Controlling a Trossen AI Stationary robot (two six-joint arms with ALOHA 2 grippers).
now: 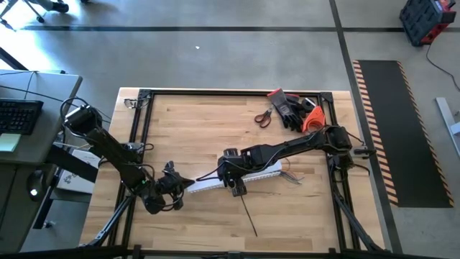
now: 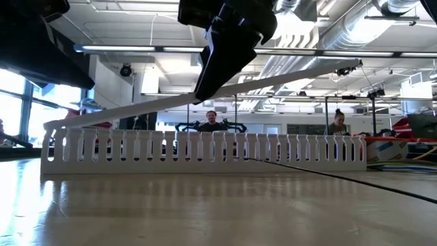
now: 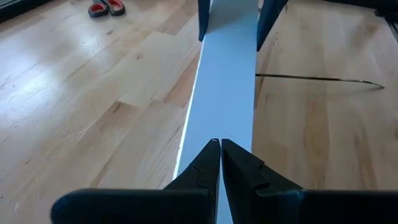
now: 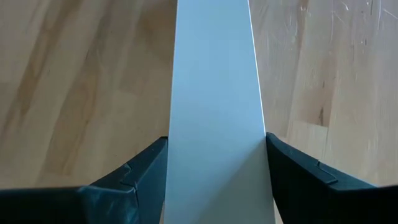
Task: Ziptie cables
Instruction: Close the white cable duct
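A white comb-toothed duct (image 2: 205, 147) stands on the wooden table (image 1: 187, 129). Over it slants its flat white lid strip (image 2: 293, 75), whose left end (image 2: 51, 125) is down at the duct's left end and whose right end is raised. My right gripper (image 4: 214, 146) is shut on the strip near its middle (image 1: 233, 181). My left gripper (image 3: 219, 144) is shut, and its tips are over the strip's left end (image 1: 188, 184). Thin grey strands, seemingly the cables (image 1: 291, 176), splay at the duct's right end. A thin dark strand (image 1: 249, 212) lies on the table nearer the front. My right gripper pinches the lid strip by its two long edges (image 4: 264, 140), one finger (image 4: 143, 165) on each side, lying across the strip. The fingers slant down from above. The strip is tilted in the hold, its left end on the duct. My left gripper has its shut fingertips (image 3: 211, 152) over the strip's top face; I cannot tell whether they touch it.
Scissors with red handles (image 1: 264, 117), dark gloves (image 1: 291, 108) and an orange tool (image 1: 310, 119) lie at the far right corner. A black frame (image 1: 144, 108) borders the table. People sit in the room beyond the table (image 2: 212, 123).
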